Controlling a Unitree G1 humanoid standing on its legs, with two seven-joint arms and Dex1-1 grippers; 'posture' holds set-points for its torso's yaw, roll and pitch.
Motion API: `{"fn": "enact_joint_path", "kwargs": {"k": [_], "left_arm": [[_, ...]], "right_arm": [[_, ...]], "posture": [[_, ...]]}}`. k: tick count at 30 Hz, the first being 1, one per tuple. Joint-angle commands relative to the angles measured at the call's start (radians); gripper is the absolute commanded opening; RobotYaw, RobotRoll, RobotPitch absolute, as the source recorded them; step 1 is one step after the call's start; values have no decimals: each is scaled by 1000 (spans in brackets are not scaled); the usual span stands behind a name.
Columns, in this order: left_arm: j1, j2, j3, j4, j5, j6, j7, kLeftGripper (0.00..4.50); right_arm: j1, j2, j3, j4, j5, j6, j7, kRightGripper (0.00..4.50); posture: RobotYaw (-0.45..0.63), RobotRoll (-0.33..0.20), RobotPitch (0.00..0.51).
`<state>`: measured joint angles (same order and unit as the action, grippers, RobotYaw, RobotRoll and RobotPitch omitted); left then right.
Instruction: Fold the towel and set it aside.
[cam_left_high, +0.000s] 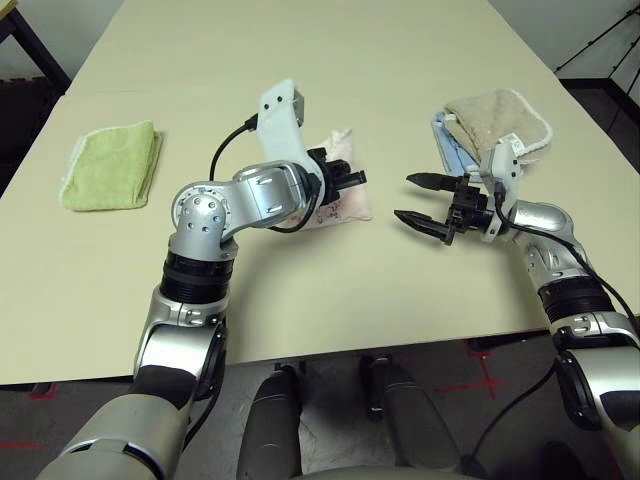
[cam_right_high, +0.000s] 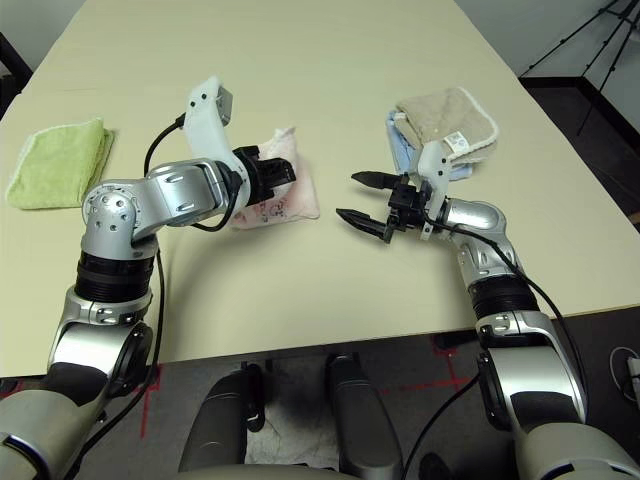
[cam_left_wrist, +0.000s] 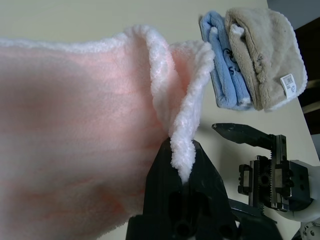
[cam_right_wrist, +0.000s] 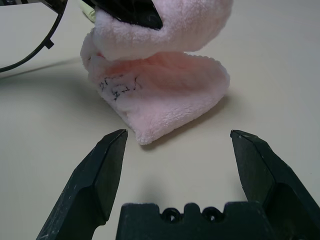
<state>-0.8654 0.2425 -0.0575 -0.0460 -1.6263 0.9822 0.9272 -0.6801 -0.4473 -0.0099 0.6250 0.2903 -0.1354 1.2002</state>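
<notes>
From the head camera, the pale pink ribbed terry towel with white edging (cam_left_high: 338, 196) lies bunched near the middle of the cream desk (cam_left_high: 300, 60), well clear of every edge. The left gripper (cam_left_high: 345, 178) reaches over it with its black fingers pressed together on a raised fold of the cloth — probably lifting that edge to carry it across and make the fold. The right gripper (cam_left_high: 420, 200) hangs just beside the towel on the side toward the desk's right edge, fingers spread wide and empty, seemingly waiting to pin or catch the free end. A folded green terry towel (cam_left_high: 110, 166) sits by the left edge; a beige towel (cam_left_high: 500, 122) rests on a folded blue one (cam_left_high: 448, 146) toward the right edge. Bare desk lies in front of the pink towel and behind it, so there is room to lay it flat or set it aside.

The left wrist view shows the pinch closely: the white-edged hem is gathered between the fingers (cam_left_wrist: 160, 175), the pink cloth draping away from them.

In the right wrist view, the spread fingers (cam_right_wrist: 100, 175) frame the towel's lower rounded fold, which rests on the desk with a small grey embroidered mark (cam_right_wrist: 115, 86) showing — a clear strip of desk separates fingertips and cloth
</notes>
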Motion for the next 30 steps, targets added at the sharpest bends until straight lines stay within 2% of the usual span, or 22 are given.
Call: {"fn": "enact_joint_path", "kwargs": {"k": [1, 4, 5, 8, 16, 17, 22, 24, 29, 30], "left_arm": [[7, -15, 0, 13, 31, 24, -18, 16], [31, -25, 2, 16, 52, 34, -32, 16], [42, -30, 4, 17, 60, 35, -34, 271], [56, -46, 16, 19, 74, 37, -33, 1166], [46, -86, 55, 17, 74, 38, -30, 4282], [41, -86, 63, 16, 67, 37, -27, 4474], [10, -69, 133, -16, 7, 10, -30, 4474], [-1, -36, 168, -42, -6, -1, -47, 4474], [49, 121, 249, -83, -54, 7, -77, 4474], [73, 172, 261, -96, -44, 21, -94, 4474]], "right_arm": [[21, -5, 2, -22, -9, -10, 1, 4500], [23, -3, 3, -28, -9, -8, 0, 4500], [25, -2, 4, -32, -9, -6, -1, 4500], [28, 0, 4, -40, -9, 1, -2, 4500], [20, -4, 4, -36, -10, 7, 4, 4500], [17, -5, 4, -33, -10, 8, 6, 4500], [-1, -11, -1, -36, -3, 21, 11, 4500], [-13, -3, -5, -47, 7, 34, 6, 4500], [-36, 43, -5, -129, 53, 109, -14, 4500], [-49, 62, -5, -140, 57, 122, -33, 4500]], "posture": [[-150, 0, 208], [-157, 0, 210], [-157, 0, 210], [-157, 0, 213], [-144, 0, 216], [-139, 0, 216], [-127, 0, 215], [-117, 0, 214], [-83, 0, 208], [-70, 0, 203]]}}
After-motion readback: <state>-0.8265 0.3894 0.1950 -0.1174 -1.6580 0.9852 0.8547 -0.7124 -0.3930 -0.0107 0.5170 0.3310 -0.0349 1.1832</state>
